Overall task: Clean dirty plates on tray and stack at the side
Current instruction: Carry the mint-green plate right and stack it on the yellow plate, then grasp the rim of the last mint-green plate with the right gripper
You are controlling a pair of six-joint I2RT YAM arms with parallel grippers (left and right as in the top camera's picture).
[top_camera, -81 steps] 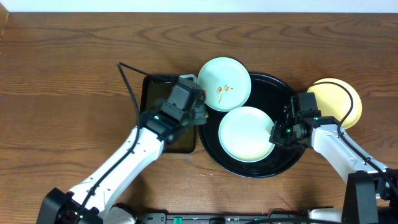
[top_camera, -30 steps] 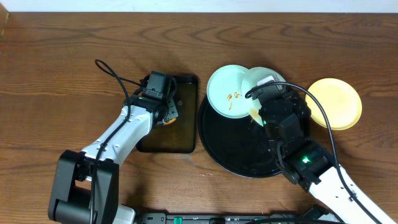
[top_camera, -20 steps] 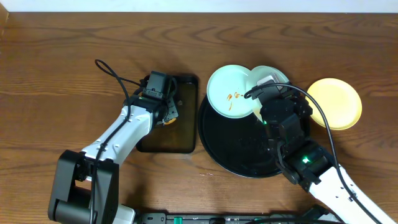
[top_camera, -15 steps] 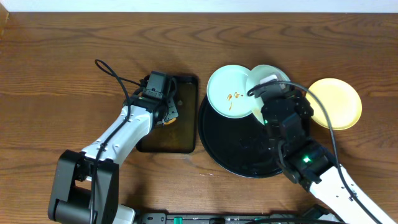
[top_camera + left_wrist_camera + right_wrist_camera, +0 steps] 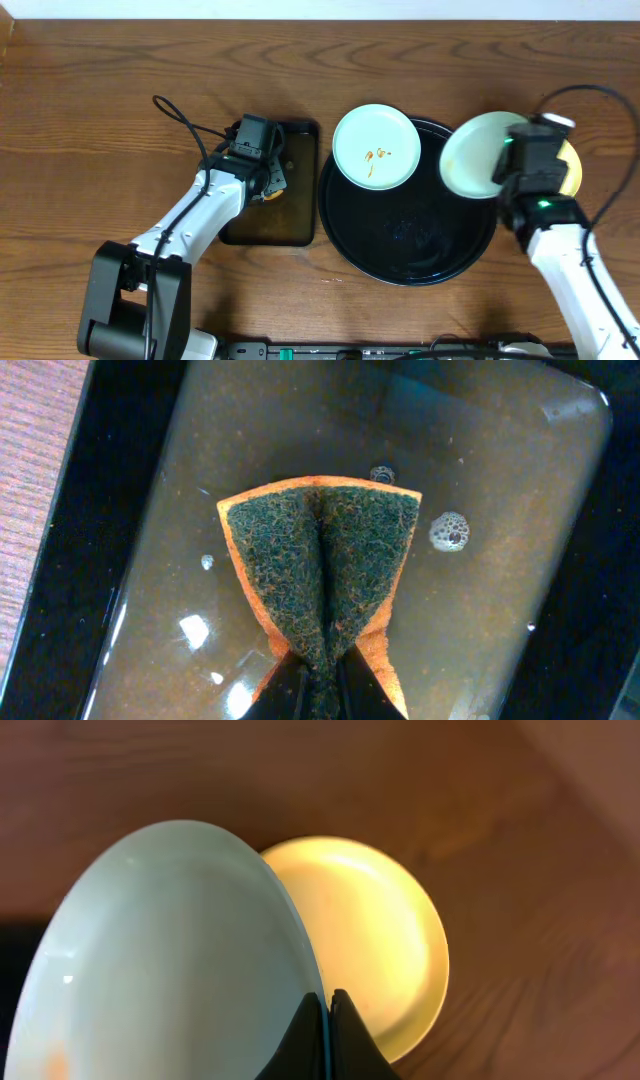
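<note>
Over the right rim of the tray [image 5: 400, 245], the held mint plate [image 5: 170, 960] is hanging tilted, its face looking wiped apart from a faint orange tinge at one edge in the wrist view. The right gripper [image 5: 325, 1005] is pinching it by the rim, jaws clamped tight on that thin edge.

Just to the right and underneath, the yellow plate [image 5: 370, 935] is lying flat on the table [image 5: 100, 100], outside the tray. From above, the held plate is already covering the yellow one's left part. The pinched rim is the side nearest the yellow plate, and the rest of the held plate is reaching back left over the tray. So the stacking spot is lying rightward and down from the gripper. As I judge it, the plate is needing a short carry to the right and a levelling before release. The right arm is the nearer one by far.

Farther left, the smeared mint plate [image 5: 375, 147] is sitting on the tray's far left rim, orange-brown sauce [image 5: 375, 157] showing at its middle. It is lying well apart from the right gripper and nearer the left arm.

At the left, the left gripper [image 5: 322, 678] is squeezing the folded sponge [image 5: 320, 565], jaws closed on it, over the brownish water of the rectangular tray [image 5: 290, 215].
</note>
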